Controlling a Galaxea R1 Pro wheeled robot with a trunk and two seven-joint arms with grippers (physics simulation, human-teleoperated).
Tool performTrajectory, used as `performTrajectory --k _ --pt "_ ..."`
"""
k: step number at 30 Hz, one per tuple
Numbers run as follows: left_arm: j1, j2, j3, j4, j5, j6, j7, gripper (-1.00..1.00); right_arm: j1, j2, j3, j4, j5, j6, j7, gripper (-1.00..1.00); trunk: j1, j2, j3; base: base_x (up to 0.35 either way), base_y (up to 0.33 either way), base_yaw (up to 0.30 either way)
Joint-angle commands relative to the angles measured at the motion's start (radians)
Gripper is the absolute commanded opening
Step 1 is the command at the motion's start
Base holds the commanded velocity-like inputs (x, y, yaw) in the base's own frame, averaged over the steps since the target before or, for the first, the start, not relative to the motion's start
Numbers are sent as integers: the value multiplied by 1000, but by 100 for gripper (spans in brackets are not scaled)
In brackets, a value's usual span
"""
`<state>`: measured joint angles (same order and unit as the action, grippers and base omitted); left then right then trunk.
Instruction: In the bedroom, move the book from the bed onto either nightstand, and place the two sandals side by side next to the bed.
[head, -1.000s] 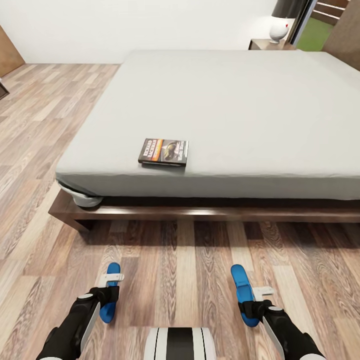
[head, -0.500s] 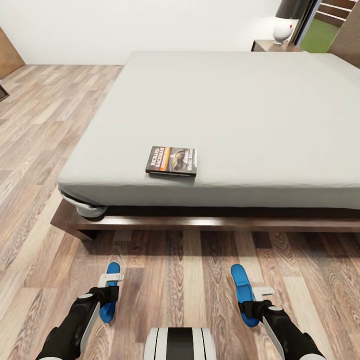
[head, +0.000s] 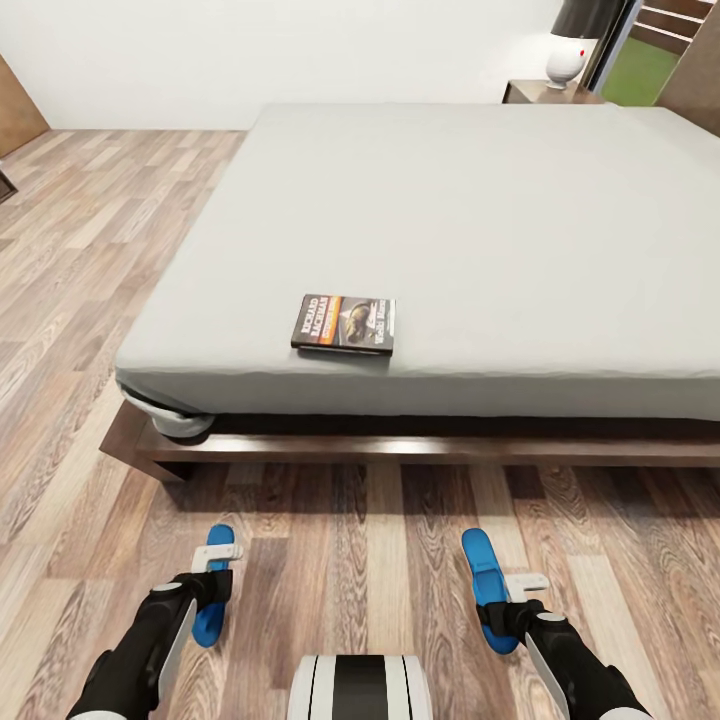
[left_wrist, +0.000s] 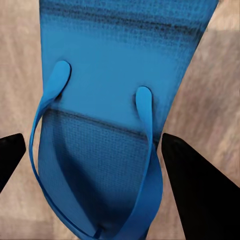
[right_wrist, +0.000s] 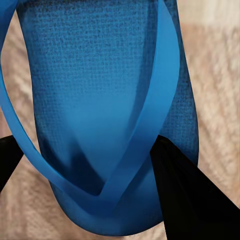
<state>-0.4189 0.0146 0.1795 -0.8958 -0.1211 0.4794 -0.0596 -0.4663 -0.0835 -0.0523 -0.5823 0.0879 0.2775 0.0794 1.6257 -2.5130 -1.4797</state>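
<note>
Sandals are what we have in hand, one per arm, and the coming move turns on how far apart they sit and which way they point. Our left gripper (head: 212, 590) is over the left sandal (head: 213, 597); in the left wrist view the dark fingers (left_wrist: 197, 192) stand out to either side of the blue sole (left_wrist: 117, 75) and the head view shows the sandal held in the gripper. Our right gripper (head: 500, 608) sits at the toe end of the right sandal (head: 488, 585), and in the right wrist view a finger (right_wrist: 192, 197) lies against the edge of the sole (right_wrist: 100, 90), which we read as a grip on it. Both sandals run lengthwise toward the bed (head: 450, 230), roughly parallel, toes back toward us, but they are well apart, with the bare plank floor (head: 350, 540) between them. To count as side by side they need to come together, so we judge that one arm must carry its sandal inward, keeping that same heading. Beyond them, the book (head: 343, 323) lies flat near the bed's near edge, a little left of centre and so nearer our left arm, while a nightstand (head: 545, 92) shows at the far right corner.
</note>
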Motion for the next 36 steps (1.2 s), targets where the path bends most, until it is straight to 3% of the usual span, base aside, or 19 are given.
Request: performTrajectory --k 1,5,7,14,34,36 --pt "-1 0 11 -2 -9 5 -6 -100 0 1 -5 -3 7 6 7 -100 0 0 -1 14 0 0" --pt "-1 0 46 -2 -9 5 -3 -100 0 1 -6 -3 7 6 7 -100 0 0 -1 5 0 0" --pt "-1 -1 55 -2 -9 5 32 -100 0 1 -6 -4 7 6 7 -100 0 0 -1 1 0 0" --pt "-1 -2 58 0 -6 5 92 -100 0 1 -6 -5 7 6 7 -100 0 0 -1 0 0 0" --pt "-1 -7 55 1 -6 2 92 -100 0 -1 -5 -21 7 5 8 -100 0 0 -1 99 0 0" --pt "-1 -7 55 1 -6 2 92 -100 1 -33 -6 -61 8 5 11 -100 0 0 -1 1 0 0"
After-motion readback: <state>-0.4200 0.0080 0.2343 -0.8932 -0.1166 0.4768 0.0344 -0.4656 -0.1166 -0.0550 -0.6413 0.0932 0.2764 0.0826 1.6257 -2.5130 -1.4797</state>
